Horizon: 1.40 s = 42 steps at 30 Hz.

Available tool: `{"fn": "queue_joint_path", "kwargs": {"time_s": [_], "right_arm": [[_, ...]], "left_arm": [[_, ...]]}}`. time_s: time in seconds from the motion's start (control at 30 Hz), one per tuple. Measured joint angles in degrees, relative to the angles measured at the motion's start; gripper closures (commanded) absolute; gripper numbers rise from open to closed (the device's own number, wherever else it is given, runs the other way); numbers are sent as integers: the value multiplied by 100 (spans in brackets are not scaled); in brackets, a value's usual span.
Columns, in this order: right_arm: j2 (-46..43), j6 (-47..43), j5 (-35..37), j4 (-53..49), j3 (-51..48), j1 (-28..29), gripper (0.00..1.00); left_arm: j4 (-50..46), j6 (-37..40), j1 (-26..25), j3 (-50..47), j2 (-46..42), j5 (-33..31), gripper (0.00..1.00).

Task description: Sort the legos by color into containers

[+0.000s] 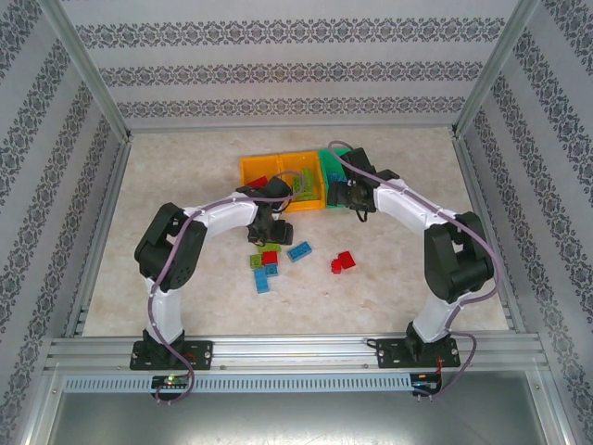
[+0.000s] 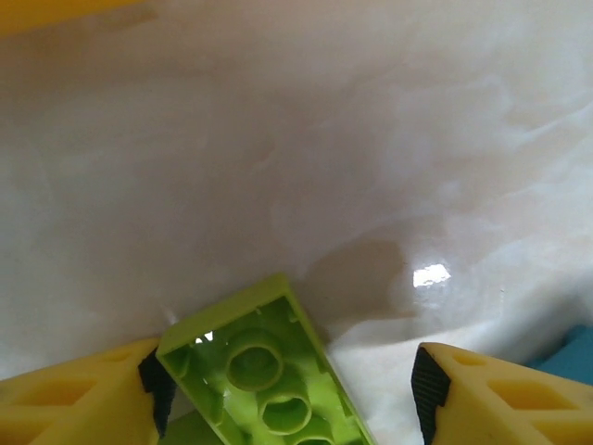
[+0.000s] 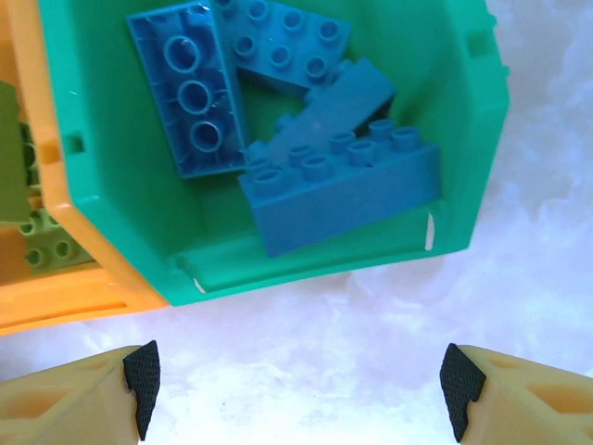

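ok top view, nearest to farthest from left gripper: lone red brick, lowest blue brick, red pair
1. lone red brick, right by the left gripper, near side
2. lowest blue brick, just past it
3. red pair, off right

1 overhead camera; 2 wrist cameras look down closely.

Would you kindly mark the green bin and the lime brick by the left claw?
green bin point(image 3: 465, 120), right wrist view, its right inner wall.
lime brick point(image 2: 269, 371), left wrist view, its hollow underside.
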Motion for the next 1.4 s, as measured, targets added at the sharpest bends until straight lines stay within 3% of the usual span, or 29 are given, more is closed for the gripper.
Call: {"fn": "queue_joint_path", "kwargs": {"time_s": [0.23,0.73,0.9,1.23,1.4], "right_arm": [[-175,42,20,162,-225,-37,17],[-323,42,15,280,-584,-188,17],[-334,42,15,339,-590,-188,17],[-345,70,15,352,-647,-262,17],[-361,83,15,350,-662,-262,17]], "left_arm": [[-221,-24,-55,284,186,31,44],[-435,-39,-254,647,426,-9,45],[-516,-24,-258,645,426,-120,51],[-601,96,-264,643,417,-227,72],[-597,142,-278,643,396,-291,75]]}}
